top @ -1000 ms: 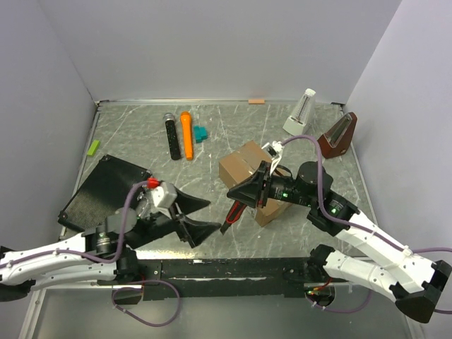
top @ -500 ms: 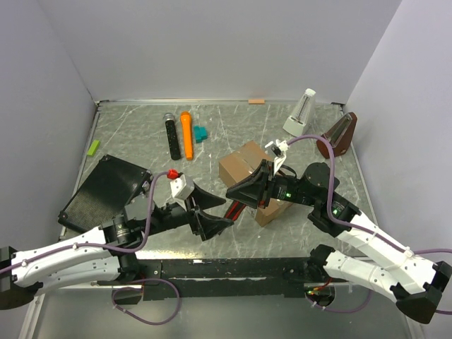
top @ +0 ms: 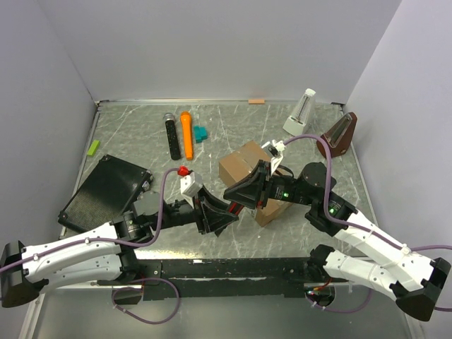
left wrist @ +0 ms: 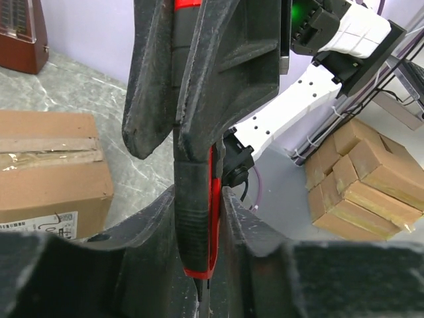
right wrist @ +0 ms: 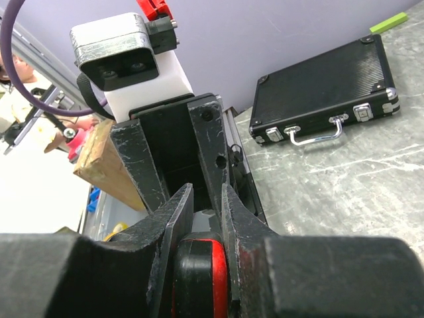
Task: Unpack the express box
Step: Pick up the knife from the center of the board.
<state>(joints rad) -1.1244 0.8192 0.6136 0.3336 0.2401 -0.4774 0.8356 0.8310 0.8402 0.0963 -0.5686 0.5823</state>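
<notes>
The express box, a brown taped carton, sits closed at mid-table and shows at the left of the left wrist view. Just in front of it, a red-and-black box cutter hangs between both arms. My right gripper is shut on its upper end. My left gripper is closing on its lower end, the pads not yet clamped on the handle. In the right wrist view the left gripper's fingers stand straight ahead.
A black ribbed case lies at the left, with a green chip behind it. A black cylinder, an orange one and a teal block lie at the back. A white metronome and a brown one stand back right.
My left arm swung right from beside the case up to the box cutter, and its jaws went from wide open to nearly closed around the handle. The right arm held still.
</notes>
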